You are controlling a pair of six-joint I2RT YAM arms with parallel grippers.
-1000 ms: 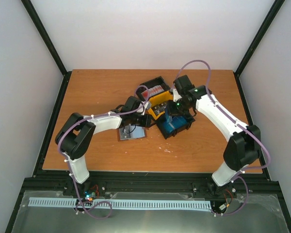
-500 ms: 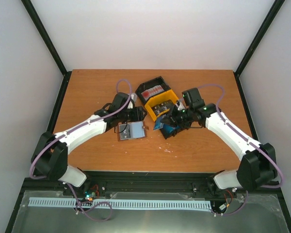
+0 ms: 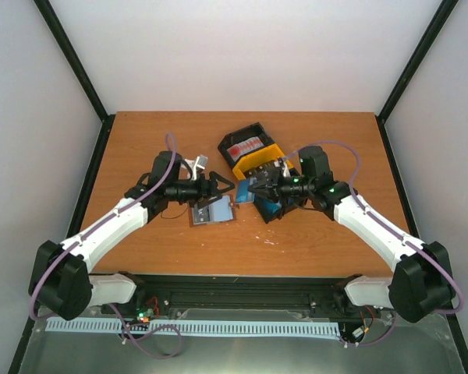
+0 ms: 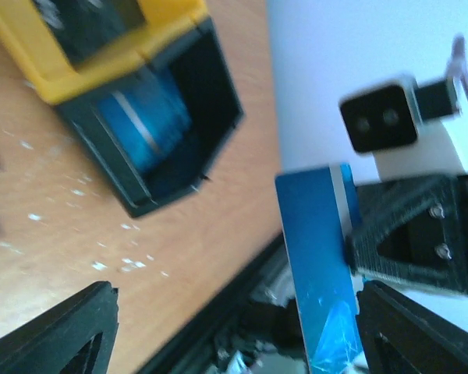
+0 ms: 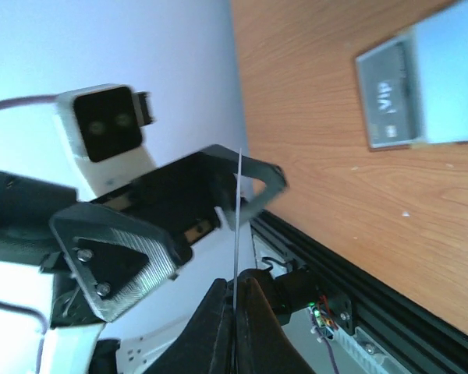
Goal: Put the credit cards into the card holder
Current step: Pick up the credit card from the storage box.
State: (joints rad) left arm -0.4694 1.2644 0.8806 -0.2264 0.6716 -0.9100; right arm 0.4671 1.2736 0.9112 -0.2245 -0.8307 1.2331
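Note:
My right gripper (image 3: 257,189) is shut on a blue credit card (image 3: 246,195) and holds it in the air above the table. In the right wrist view the card (image 5: 236,218) is edge-on between my shut fingers (image 5: 214,327). My left gripper (image 3: 221,185) is open and faces the right gripper. In the left wrist view the blue card (image 4: 316,257) stands between its spread fingers (image 4: 62,335), nearer the right one. The brown card holder (image 3: 210,212) lies open on the table below, grey-blue lining up, with a dark card (image 5: 390,101) on it.
Three bins stand together behind the grippers: a black bin with red-and-white cards (image 3: 246,146), a yellow bin (image 3: 259,164) with dark cards, and a black bin with blue cards (image 3: 279,207), which also shows in the left wrist view (image 4: 148,132). White flecks lie on the wood near the front.
My right gripper lifted a blue card out of the black bin and carried it left. My left arm rose, drew back to the left and turned its open gripper to face the card.

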